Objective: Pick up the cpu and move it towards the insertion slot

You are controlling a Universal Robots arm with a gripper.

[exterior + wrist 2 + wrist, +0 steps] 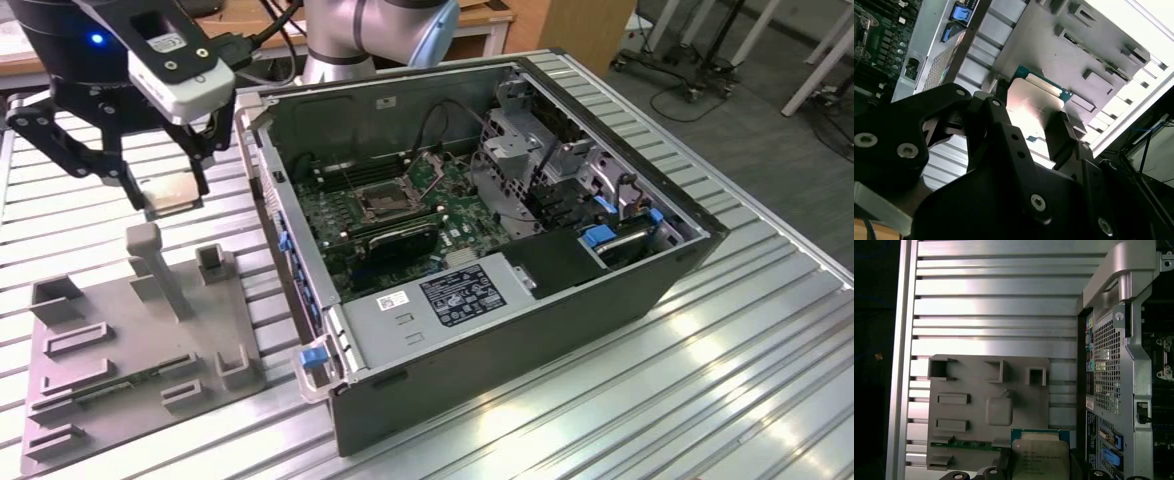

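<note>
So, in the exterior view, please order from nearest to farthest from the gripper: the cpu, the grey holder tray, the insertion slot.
1. The cpu: held between the fingers of the gripper.
2. The grey holder tray: on the table below the gripper.
3. The insertion slot: inside the open computer case, toward the exterior view's right.

You've got the cpu point(171, 196) lifted flat, silver top gleaming; the insertion slot point(383, 205) sits well apart, dark-centred on green board.

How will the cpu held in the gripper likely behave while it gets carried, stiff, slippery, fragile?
The cpu is a flat plate, so probably stiff. Its shiny metal top looks smooth, so it might slip in the gripper, which pinches only its edges. The thin green rim looks delicate, so bumps seem risky.
</note>
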